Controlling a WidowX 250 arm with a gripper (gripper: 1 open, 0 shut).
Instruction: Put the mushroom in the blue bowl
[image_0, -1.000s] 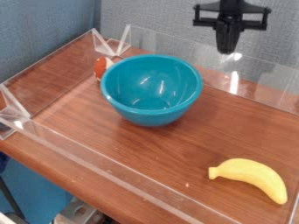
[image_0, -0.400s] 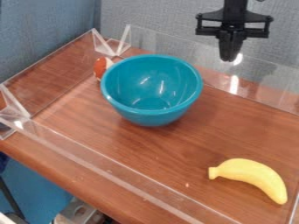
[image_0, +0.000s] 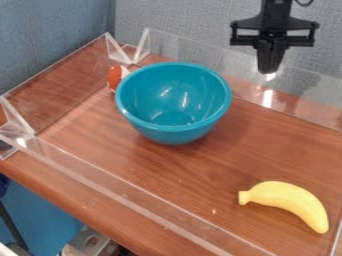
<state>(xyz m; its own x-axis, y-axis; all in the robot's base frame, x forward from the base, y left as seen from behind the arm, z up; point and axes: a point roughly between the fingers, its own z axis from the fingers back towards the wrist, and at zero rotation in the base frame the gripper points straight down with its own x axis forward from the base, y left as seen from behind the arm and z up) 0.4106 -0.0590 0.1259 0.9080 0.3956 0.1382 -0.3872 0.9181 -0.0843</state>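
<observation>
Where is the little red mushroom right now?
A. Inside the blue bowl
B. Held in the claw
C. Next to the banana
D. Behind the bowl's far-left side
D: only a bit of the mushroom peeks out behind the blue bowl, outside its rim.

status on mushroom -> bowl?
Done: nothing visible; the blue bowl is empty. In hand: nothing; the gripper is shut, up by the back wall, away from the mushroom, which sits behind the bowl's left rim. Left: reach, grasp, drop in.
</observation>
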